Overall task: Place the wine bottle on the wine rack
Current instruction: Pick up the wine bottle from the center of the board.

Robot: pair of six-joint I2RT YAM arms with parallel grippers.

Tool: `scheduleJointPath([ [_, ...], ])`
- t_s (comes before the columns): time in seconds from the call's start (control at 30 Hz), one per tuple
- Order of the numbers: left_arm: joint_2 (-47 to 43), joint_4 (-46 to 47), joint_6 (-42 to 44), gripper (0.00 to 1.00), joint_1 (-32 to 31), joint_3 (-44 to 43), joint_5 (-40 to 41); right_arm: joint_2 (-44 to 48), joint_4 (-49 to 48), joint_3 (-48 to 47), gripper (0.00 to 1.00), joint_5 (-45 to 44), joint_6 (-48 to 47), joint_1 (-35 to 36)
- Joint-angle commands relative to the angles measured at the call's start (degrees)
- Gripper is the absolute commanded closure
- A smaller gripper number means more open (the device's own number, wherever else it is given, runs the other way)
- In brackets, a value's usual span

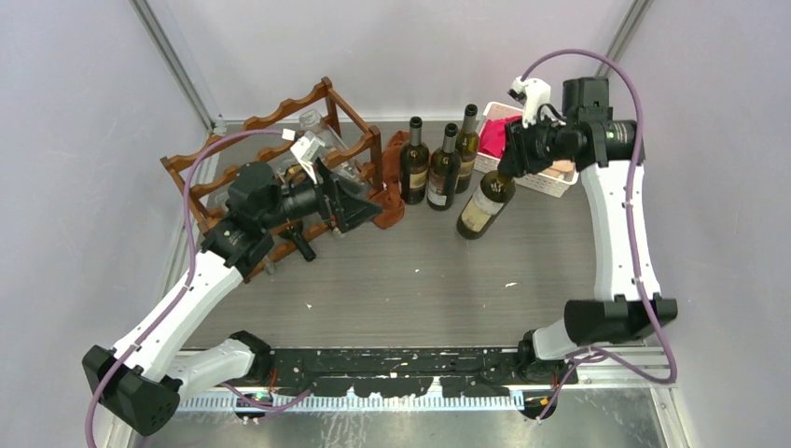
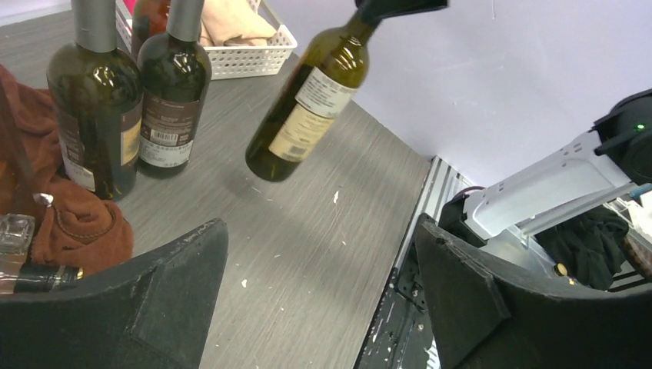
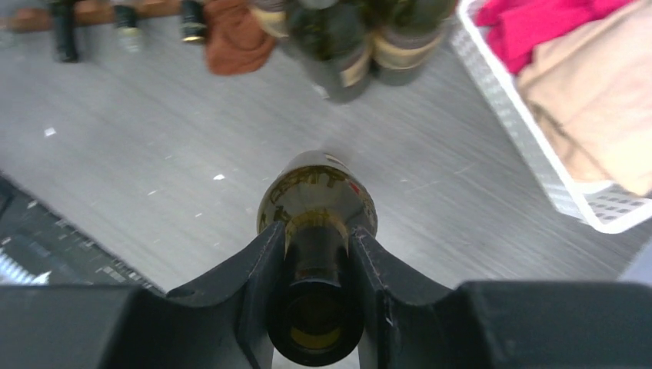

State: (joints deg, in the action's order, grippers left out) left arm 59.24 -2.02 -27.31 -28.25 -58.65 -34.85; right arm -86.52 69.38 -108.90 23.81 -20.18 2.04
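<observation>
A green wine bottle with a cream label hangs tilted at the back right, base down and to the left, well above the table. My right gripper is shut on its neck. In the right wrist view the fingers clamp the neck on both sides of the wine bottle. The reddish-brown wine rack stands at the back left with bottles lying in it. My left gripper hovers open in front of the rack's right end, nothing between its fingers. The left wrist view shows the wine bottle too.
Three dark bottles stand upright at the back centre, left of the held bottle. A white plastic basket with pink and beige cloths sits behind my right gripper. A brown cloth lies by the rack's right end. A bottle neck sticks out of the rack's front.
</observation>
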Motion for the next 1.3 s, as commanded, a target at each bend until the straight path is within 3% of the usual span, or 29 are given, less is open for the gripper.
scheduleJointPath([
  [0.0, -2.37, 7.77, 2.81, 0.08, -1.49, 1.55, 2.85, 6.16, -1.20, 4.73, 0.99, 14.08, 2.28, 0.19],
  [0.4, -0.62, 9.04, -2.19, 0.01, -3.39, 4.23, 4.60, 8.60, -7.79, 16.68, 0.99, 29.17, 13.74, -0.46],
  [0.83, 3.02, 4.88, -1.53, 0.02, -7.18, 3.73, 10.06, 7.53, -13.52, 22.19, 0.99, 34.24, 20.03, -0.62],
  [1.27, 4.84, -4.38, 6.75, 0.01, -13.79, 0.57, 22.09, 7.20, -17.31, 26.41, 0.99, 36.63, 24.35, -0.73],
])
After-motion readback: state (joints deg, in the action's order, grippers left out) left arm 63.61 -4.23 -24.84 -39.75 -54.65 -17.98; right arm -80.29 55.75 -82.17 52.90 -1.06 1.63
